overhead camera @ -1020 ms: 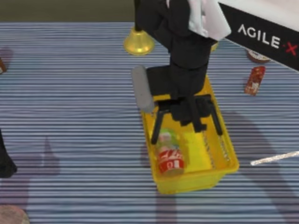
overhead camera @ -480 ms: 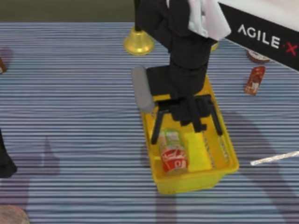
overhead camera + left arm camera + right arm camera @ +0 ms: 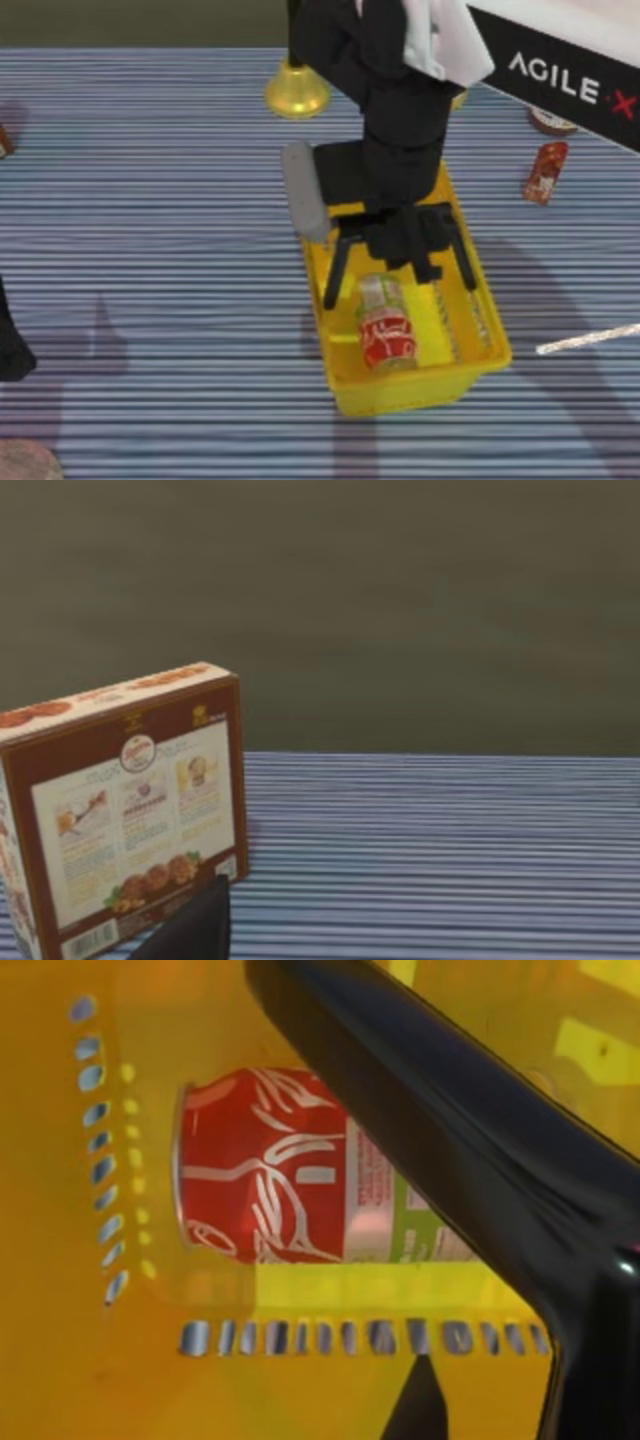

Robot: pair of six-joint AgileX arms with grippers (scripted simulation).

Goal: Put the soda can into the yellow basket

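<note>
Top view, can: the small cylindrical soda can (image 3: 386, 323), red with white lettering at one end and green at the other, lies on its side on the floor of the basket, near the end closest to the camera.
Top view, basket: the large rectangular bright-yellow plastic basket (image 3: 495, 340) stands on the blue-and-white striped table (image 3: 150, 220), right of centre; the black right gripper hangs above the far part.
Top view, right arm: the black right gripper (image 3: 400, 255) hangs over the basket, just beyond the can's green end, and holds nothing; the can lies free below it. The spread of its fingers cannot be judged here.
Top view, left arm: only a dark part of the left arm (image 3: 12, 345) shows at the table's left edge.
Top view, other things: a golden bell (image 3: 296, 92) stands at the far side; the grey cylinder (image 3: 303, 190) above the basket's left wall is part of the right arm; a flat red packet (image 3: 545, 172) lies to the right, a brown white-lidded jar (image 3: 551, 122) beyond it.
Left wrist view: a brown biscuit box (image 3: 125, 810) stands upright on the striped table; a dark tip of the gripper shows at the lower edge, its state not readable.
Right wrist view: the can (image 3: 290, 1165) lies against the slotted yellow wall (image 3: 100, 1150); one black finger (image 3: 450, 1150) crosses in front, clear of it.
</note>
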